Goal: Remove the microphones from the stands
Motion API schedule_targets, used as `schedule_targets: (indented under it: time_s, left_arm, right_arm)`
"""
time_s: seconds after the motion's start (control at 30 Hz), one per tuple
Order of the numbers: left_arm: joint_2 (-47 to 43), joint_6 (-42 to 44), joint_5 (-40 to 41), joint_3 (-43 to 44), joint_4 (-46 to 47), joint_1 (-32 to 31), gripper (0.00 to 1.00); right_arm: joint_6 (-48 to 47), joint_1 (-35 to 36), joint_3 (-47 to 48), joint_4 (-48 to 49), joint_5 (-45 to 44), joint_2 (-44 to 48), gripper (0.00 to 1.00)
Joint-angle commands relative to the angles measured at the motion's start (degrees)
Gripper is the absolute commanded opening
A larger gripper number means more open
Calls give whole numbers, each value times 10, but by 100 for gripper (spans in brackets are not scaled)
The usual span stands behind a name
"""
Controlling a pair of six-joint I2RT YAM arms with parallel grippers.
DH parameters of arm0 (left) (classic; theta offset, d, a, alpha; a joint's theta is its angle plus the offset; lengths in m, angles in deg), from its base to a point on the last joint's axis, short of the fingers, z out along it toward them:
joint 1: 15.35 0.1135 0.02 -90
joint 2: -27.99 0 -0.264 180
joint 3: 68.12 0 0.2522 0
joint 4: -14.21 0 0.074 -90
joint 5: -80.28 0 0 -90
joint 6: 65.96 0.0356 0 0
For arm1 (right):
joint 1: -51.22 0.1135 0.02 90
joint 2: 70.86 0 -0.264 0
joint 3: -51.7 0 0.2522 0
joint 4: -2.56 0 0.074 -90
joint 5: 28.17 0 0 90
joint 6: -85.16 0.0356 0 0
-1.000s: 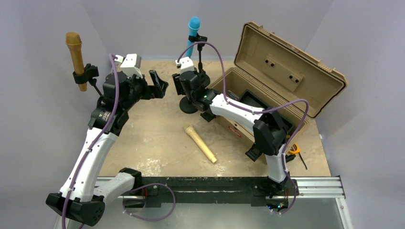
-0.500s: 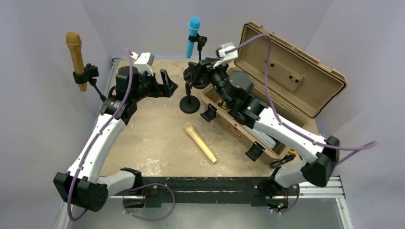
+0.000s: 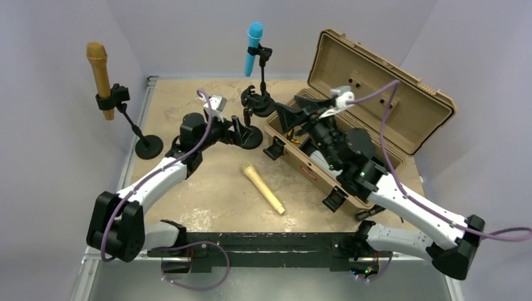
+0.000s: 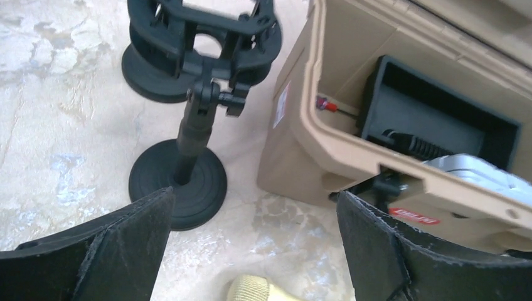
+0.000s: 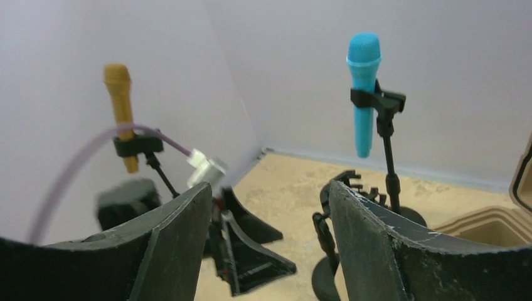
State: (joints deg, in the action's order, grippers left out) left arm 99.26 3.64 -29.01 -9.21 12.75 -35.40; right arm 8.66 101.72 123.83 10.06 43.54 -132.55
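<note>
Watching 2 hands spread and gripping nothing, I am seeing the left hand point(image 4: 251, 207) hanging low by the short empty stand point(image 4: 197, 125) and the right hand point(image 5: 270, 200) hovering over the open case point(image 3: 376, 88), while the blue microphone point(image 3: 253, 47) is sitting clipped in the tall stand point(image 3: 261, 75) at the back of the bench point(image 3: 188, 182).
</note>
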Motion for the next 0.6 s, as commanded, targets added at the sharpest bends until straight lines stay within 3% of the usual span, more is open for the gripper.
schedule_targets:
  time_s: [0.0,0.07,0.27,0.57]
  left_arm:
    - [31,56,29,-69,235,-3,97]
    - [47,85,38,-89,271,-3,97]
    - [105,156,75,-45,218,-3,89]
    - [186,183,87,9,240,-8,65]
  right_arm:
    - [25,-1,-18,51,13,81,67]
    - [27,-1,-25,41,12,101,67]
    - [23,-1,-45,19,4,156,68]
    - [26,0,-50,-17,-9,194,69]
